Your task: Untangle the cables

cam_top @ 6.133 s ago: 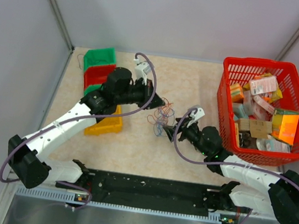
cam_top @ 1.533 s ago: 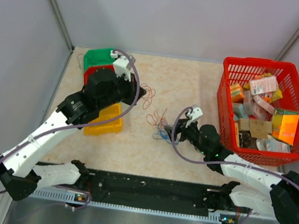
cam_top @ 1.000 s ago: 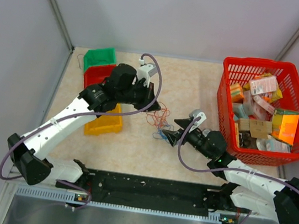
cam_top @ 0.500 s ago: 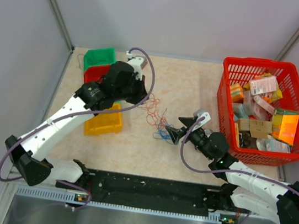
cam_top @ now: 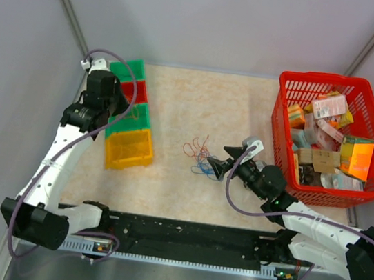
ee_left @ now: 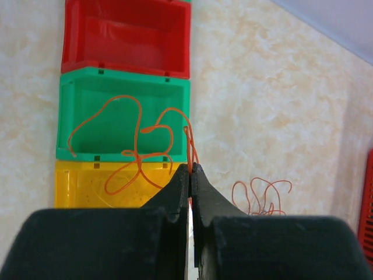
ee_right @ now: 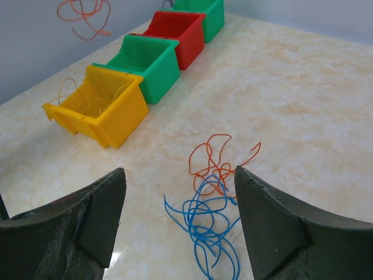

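My left gripper (ee_left: pixel 190 170) is shut on one thin orange cable (ee_left: pixel 140 137), which dangles in loops above the green bin (ee_left: pixel 87 125) and yellow bin (ee_left: pixel 81 186). In the top view this gripper (cam_top: pixel 103 104) hangs high over the bin row at the left. The dangling cable also shows in the right wrist view (ee_right: pixel 84 14). My right gripper (ee_right: pixel 180 192) is open, well above the table. A tangle of blue cables (ee_right: pixel 210 227) and an orange cable (ee_right: pixel 218 163) lies on the table beyond its fingers. The rest of the bundle (cam_top: pixel 198 157) lies mid-table just left of the right gripper (cam_top: pixel 217 166).
A row of bins stands at the left: green (cam_top: pixel 128 69), red (cam_top: pixel 134 91), green (cam_top: pixel 135 113), yellow (cam_top: pixel 129 147). A red basket (cam_top: pixel 282 118) full of packets stands at the right. Another orange cable (ee_left: pixel 262 195) lies on the table right of the bins.
My left arm has swung left, carrying an orange cable away from the bundle to above the bins. My right gripper has stayed open by the remaining cables.
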